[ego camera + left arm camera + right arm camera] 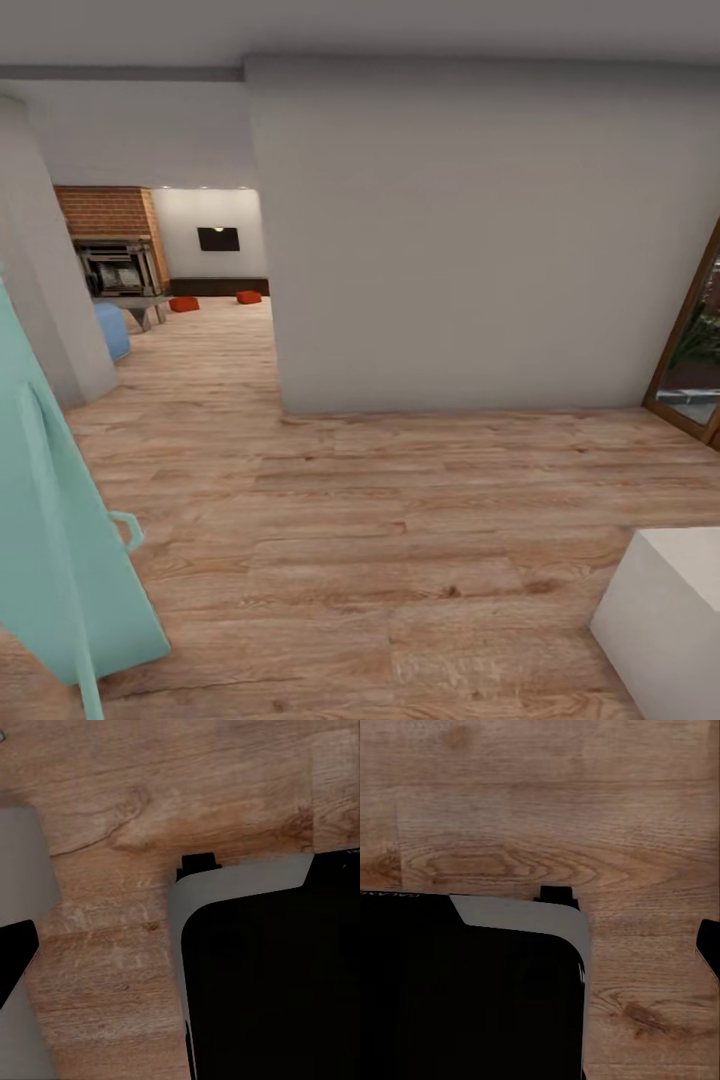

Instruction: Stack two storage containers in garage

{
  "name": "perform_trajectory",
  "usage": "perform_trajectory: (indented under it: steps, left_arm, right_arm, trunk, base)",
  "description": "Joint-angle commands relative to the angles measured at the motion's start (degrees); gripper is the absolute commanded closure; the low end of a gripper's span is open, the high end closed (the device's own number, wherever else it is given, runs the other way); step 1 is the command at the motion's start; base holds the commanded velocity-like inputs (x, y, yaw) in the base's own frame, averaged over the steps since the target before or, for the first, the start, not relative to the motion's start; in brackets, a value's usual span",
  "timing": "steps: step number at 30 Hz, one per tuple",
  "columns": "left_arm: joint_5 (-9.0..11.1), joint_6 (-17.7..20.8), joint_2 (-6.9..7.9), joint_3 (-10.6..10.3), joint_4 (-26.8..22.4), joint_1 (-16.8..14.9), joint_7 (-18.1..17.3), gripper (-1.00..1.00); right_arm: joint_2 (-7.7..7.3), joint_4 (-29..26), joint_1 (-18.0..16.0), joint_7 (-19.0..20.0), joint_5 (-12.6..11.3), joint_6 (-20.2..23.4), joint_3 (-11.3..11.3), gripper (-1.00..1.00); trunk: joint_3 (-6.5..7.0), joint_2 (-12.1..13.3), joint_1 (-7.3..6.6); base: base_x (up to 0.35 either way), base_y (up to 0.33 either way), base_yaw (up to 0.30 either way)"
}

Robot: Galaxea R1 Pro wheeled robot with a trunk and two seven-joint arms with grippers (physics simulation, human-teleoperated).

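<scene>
**Hallway approach: both tubs waiting far off in the living room**

Light wood-plank flooring (380, 520) is filling the lower half of the head view, and a plain grey wall (470, 240) is blocking the centre and right. At the upper left of the frame a passage is opening into the living room, where a red-brick chimney (108, 212) with its fireplace (120, 268) and a black wall TV (218, 239) are showing. The two storage containers (184, 304) (249, 297) are sitting on the planks there, small orange-red shapes well apart from each other and far from the robot. A pale teal object (60, 540) is leaning along the left edge, a white block (665, 620) is sitting at the lower right, and a wood-framed opening (690, 350) is showing at the right edge.

Both wrist views are looking down at planks past the robot's own dark, grey-edged body (262, 975) (472, 982). Dark slivers at the frame edges may be fingertips, but whether either tool is released or clenched cannot be told; nothing appears to be carried.

The task is judged to be at its start, with the drive toward the tubs under way. From their look the tubs should be light, stiff and somewhat slick plastic. The flared walls are probably offering the best hold: pinching one long rim from above, or taking opposite rims with both tools, should be keeping a tub level. Details of the rims are too small to make out from here.
</scene>
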Motion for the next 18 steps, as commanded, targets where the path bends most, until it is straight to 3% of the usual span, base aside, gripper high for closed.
perform_trajectory:
  steps: [1, 18]
  left_arm:
    - [-0.6, 0.0, 0.01, -0.1, -0.1, 0.0, -0.1, -1.00]
    - [-0.6, 0.0, -0.01, -0.1, -0.1, 0.0, -0.1, -1.00]
  right_arm:
    - [-0.02, 0.0, 0.0, 0.2, 0.1, -0.2, 0.0, -1.00]
    - [-0.02, 0.0, 0.0, 0.2, 0.1, -0.2, 0.0, -1.00]
  trunk:
    - [-0.07, 0.0, 0.04]
    - [-0.07, 0.0, 0.04]
  base:
    - [0.346, 0.000, 0.000]
    - [0.346, 0.000, 0.000]
